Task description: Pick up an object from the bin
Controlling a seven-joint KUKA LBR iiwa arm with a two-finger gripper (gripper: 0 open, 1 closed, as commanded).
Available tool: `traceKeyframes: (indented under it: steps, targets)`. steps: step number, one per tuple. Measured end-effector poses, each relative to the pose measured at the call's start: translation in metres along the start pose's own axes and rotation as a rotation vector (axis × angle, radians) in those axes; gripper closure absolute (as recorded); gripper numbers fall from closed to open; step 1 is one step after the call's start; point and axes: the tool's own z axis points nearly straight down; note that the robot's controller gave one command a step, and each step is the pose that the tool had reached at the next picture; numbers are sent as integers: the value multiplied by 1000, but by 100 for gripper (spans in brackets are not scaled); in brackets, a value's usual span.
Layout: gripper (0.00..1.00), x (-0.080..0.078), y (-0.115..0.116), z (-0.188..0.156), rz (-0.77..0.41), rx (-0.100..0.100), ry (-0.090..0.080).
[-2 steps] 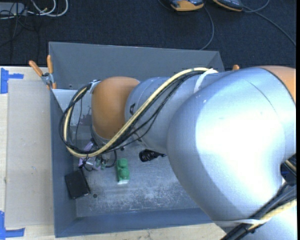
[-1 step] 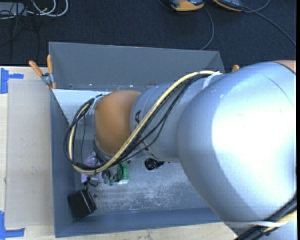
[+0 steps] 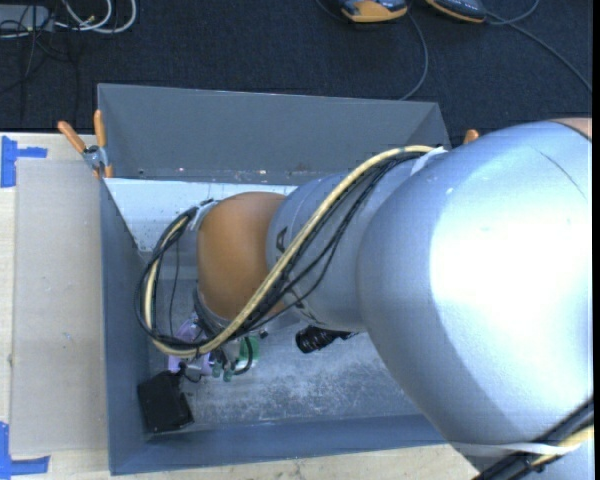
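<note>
Currently tool (image 3: 215, 360) low in bin (image 3: 270, 138), view's lower-left; grip state can't be told, wrist (image 3: 235, 253) hides it. 1 green item (image 3: 243, 356) just beside it, black block (image 3: 163, 405) in corner nearby. Risk: closing misses green item, or shoves block vs. wall.

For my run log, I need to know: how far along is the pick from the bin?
Done: the hand sits low in the bin, at its lower-left corner, beside a black block and a small green thing. In hand: a grasp is not visible, the wrist hides it. Left: lifting one thing out.
</note>
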Motion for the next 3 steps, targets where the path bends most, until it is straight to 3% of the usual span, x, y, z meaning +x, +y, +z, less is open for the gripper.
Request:
traceKeyframes:
  steps: [1, 2, 3]
  targets:
    - [100, -4, -1, 0, 82, 0, -2]
    - [100, -22, 2, 2, 265, 0, -1]
    - [0, -49, 24, 5, 138, 0, -2]
